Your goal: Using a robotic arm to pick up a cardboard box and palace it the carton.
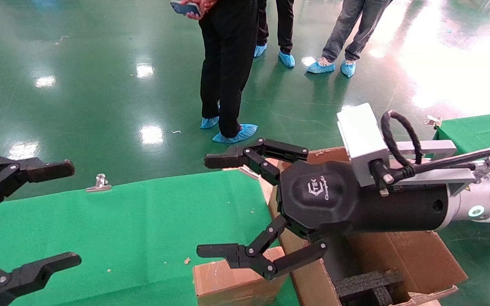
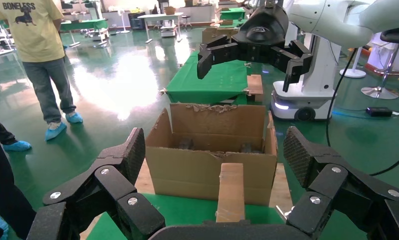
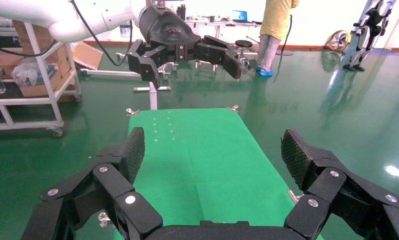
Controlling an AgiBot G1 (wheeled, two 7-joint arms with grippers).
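The cardboard box (image 1: 228,280) is small and brown and sits on the green table (image 1: 121,221) at the near edge, right against the carton (image 1: 419,255). The carton is large, with torn flaps and black foam (image 1: 366,282) inside. My right gripper (image 1: 209,206), on the white arm with a green light, is open and empty, and its lower finger hangs well above the box. The left wrist view shows the box (image 2: 231,192) in front of the carton (image 2: 187,167), with the right gripper (image 2: 246,70) beyond. My left gripper (image 1: 70,212) is open and empty at the far left.
Several people in blue shoe covers (image 1: 232,63) stand on the green floor behind the table. A metal clip (image 1: 99,183) holds the cloth at the table's far edge. In the right wrist view, bare green cloth (image 3: 197,150) lies below the open jaws.
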